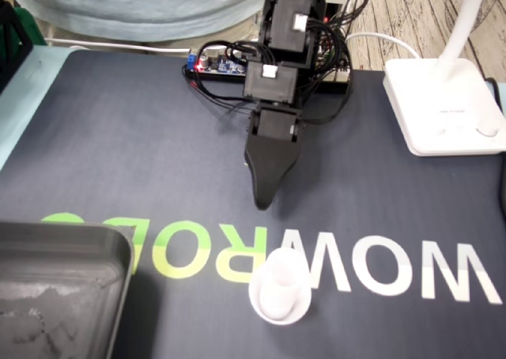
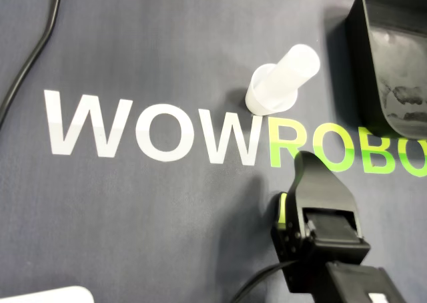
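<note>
A small black robot arm (image 1: 273, 74) leans over a dark grey desk mat (image 1: 118, 137), its black tapered gripper (image 1: 262, 199) pointing down toward the cloth and touching nothing. Only one pointed tip shows in the fixed view, and the overhead view (image 2: 305, 161) likewise gives a single black wedge, so whether the claw is apart or together cannot be told.

The white translucent plastic tube (image 1: 277, 284) stands on its wider round foot on the mat, near the gripper but clear of it. In the fixed view it sits just below the tip. In the overhead view (image 2: 283, 79) it lies above the tip and slightly left. Its foot rests where the white "WOW" of the printed lettering (image 2: 153, 136) meets the lime-green letters.

A black plastic tray (image 1: 47, 248) with a smudged floor occupies the lower left corner of the fixed view and the upper right corner of the overhead view (image 2: 400, 63), well apart from the tube.

Behind the arm, a small blue circuit board (image 1: 217, 65) sits in a tangle of black cables. A white lamp base (image 1: 443, 106) rests at the mat's right edge in the fixed view. A thin black cable (image 2: 33, 56) curves across the upper left of the overhead view.
</note>
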Robot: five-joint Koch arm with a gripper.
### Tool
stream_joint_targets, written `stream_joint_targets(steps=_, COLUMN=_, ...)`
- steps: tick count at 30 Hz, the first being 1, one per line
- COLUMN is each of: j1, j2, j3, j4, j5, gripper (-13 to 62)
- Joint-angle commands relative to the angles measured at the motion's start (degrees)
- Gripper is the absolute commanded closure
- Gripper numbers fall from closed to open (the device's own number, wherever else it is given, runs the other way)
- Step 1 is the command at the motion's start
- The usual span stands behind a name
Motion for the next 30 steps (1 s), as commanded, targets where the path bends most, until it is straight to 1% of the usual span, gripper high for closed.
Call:
stream_joint_targets(steps=1, j1=-0.4, j2=4.2, j3=-0.9, j4=-3.8, j5=0.3, gripper=15.8)
stream_joint_targets(steps=16, j1=-1.8, j2=4.2, j3=-14.9, j4=-0.1, j5=-0.4, gripper=16.5)
stream_joint_targets(steps=19, j1=-1.6, j2=4.3, j3=-17.7, j4=0.4, j5=-2.9, gripper=16.5)
stream_joint_targets(steps=24, j1=-1.3, j2=4.0, j3=-21.4, j4=-2.3, j5=-16.7, gripper=16.5)
stream_joint_targets(steps=30, j1=-1.4, j2=2.5, j3=-19.4, j4=-21.0, j5=-42.7, gripper=16.5)
